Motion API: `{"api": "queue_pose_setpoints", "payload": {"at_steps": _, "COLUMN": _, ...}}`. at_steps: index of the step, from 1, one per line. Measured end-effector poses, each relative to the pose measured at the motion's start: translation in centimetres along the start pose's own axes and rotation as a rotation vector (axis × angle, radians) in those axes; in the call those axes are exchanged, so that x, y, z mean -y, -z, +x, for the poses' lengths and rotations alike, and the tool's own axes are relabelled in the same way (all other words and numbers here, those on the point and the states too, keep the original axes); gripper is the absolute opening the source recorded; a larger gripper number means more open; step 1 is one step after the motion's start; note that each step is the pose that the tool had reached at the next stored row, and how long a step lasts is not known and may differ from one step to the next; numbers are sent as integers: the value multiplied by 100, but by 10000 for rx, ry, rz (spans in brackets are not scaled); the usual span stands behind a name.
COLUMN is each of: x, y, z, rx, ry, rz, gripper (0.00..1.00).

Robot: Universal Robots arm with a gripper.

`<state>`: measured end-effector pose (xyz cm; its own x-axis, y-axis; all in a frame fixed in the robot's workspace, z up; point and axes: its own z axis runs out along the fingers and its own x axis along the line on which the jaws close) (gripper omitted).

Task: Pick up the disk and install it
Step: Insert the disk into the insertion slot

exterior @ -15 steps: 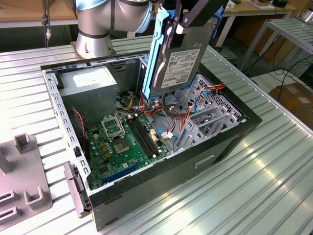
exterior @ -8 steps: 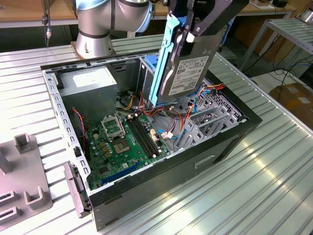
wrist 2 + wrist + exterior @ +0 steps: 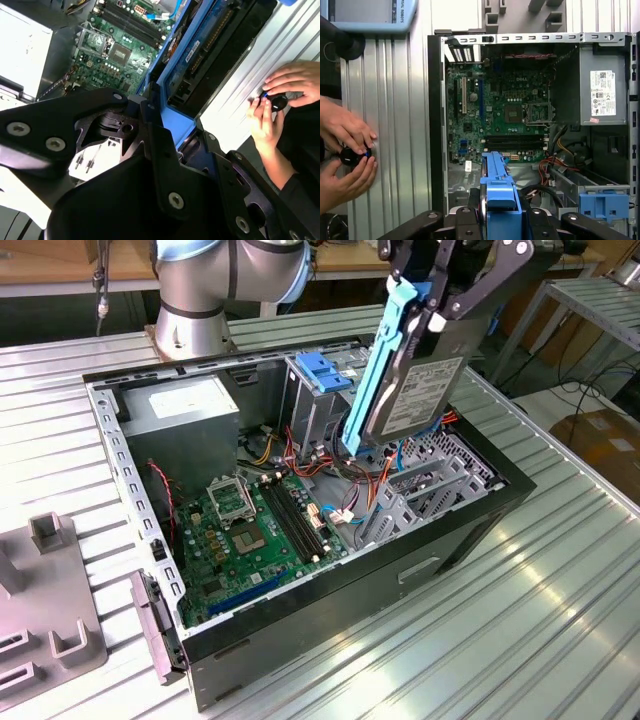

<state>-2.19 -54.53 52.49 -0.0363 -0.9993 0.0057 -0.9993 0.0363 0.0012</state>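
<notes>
The disk (image 3: 415,390) is held on edge over the open computer case (image 3: 350,615), near its edge at the exterior view's right and just beside the drive cage (image 3: 300,410), clamped in the gripper (image 3: 431,318), so pickup is judged done and installation not yet made.

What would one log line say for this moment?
gripper: shut on disk | disk: held tilted above open computer case | install: not yet done

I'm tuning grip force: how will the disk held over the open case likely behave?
The disk looks like a metal slab: probably stiff and heavy for its size. Gripped by the end effector at its upper end, tilted, it might pivot or slip. Its blue plastic rail may flex.
</notes>
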Motion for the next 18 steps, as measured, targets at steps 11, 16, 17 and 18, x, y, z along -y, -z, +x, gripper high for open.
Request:
{"api": "queue_pose_setpoints", "payload": {"at_steps": 11, "x": 466, "y": -28, "z": 51, "rx": 1, "ry": 1, "rz": 0, "gripper": 37}}
{"api": "queue_pose_setpoints", "payload": {"at_steps": 16, "x": 616, "y": -57, "z": 127, "rx": 1, "ry": 0, "rz": 0, "gripper": 37}}
{"api": "queue_pose_setpoints", "payload": {"at_steps": 17, "x": 618, "y": -78, "z": 162, "rx": 0, "ry": -5, "rz": 0, "gripper": 37}}
{"api": "queue_pose_setpoints", "payload": {"at_steps": 18, "x": 623, "y": -98, "z": 183, "rx": 1, "ry": -9, "rz": 0, "gripper": 37}}
